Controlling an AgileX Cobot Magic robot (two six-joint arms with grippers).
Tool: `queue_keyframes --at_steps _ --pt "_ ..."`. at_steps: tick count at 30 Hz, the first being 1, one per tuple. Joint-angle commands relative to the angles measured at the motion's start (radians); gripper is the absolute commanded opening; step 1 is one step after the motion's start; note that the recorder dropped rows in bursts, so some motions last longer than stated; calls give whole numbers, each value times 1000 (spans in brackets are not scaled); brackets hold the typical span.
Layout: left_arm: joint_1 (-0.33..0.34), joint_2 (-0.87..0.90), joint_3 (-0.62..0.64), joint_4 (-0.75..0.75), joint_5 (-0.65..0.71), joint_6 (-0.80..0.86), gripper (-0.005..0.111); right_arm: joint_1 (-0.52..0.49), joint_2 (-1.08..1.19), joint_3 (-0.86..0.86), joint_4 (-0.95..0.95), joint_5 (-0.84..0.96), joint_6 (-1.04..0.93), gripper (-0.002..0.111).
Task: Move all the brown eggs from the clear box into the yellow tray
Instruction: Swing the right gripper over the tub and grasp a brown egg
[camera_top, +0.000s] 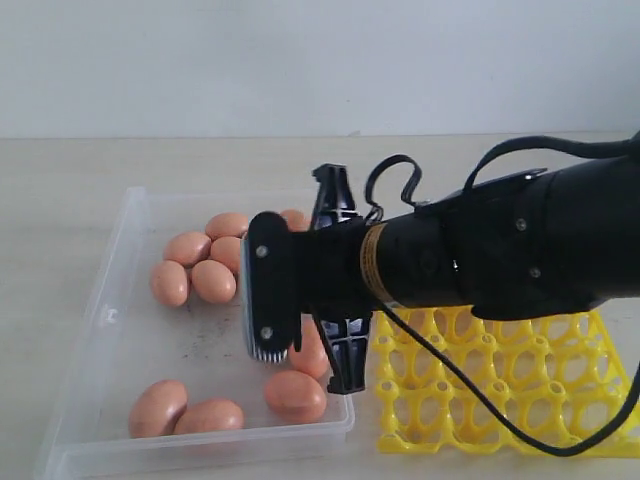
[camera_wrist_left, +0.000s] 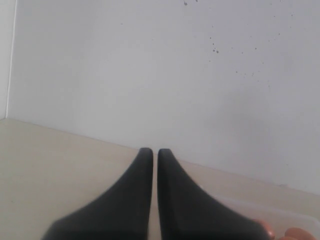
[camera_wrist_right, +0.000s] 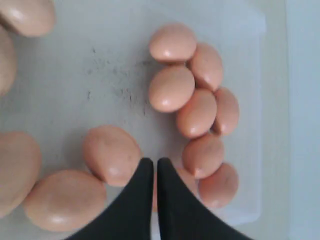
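Visible brown eggs (camera_wrist_right: 171, 88) lie loose in the clear box (camera_top: 120, 330), yellow tray (camera_top: 520, 400) just beside the box; right fingers (camera_wrist_right: 135, 200) and left fingers (camera_wrist_left: 130, 200) pressed together, holding nothing; eggs likely light, slick, brittle, so pinch gently across the narrow middle.

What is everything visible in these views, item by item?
brown eggs: about thirteen, pinkish-brown, all in the clear box
clear box: one, transparent, on the table, left of the tray
yellow tray: one, yellow, right of the box; visible cups empty
table: one, pale beige, under everything
wall: one, white, behind
right arm: one, black, reaching over tray and box
right end effector: one, black, shut, over the eggs, gripping none
left end effector: one, black, shut, facing the wall
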Motion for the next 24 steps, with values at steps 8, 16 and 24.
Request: queue_keyframes --at_steps 8,16,24 --pt "-3 -3 -3 -3 0 7 4 8 125 -20 -28 106 -434 0" --pt "-3 -3 -3 -3 0 7 4 8 143 -70 -30 69 -395 30" --pt "-3 -3 -3 -3 0 7 4 8 177 -72 -30 78 -439 52"
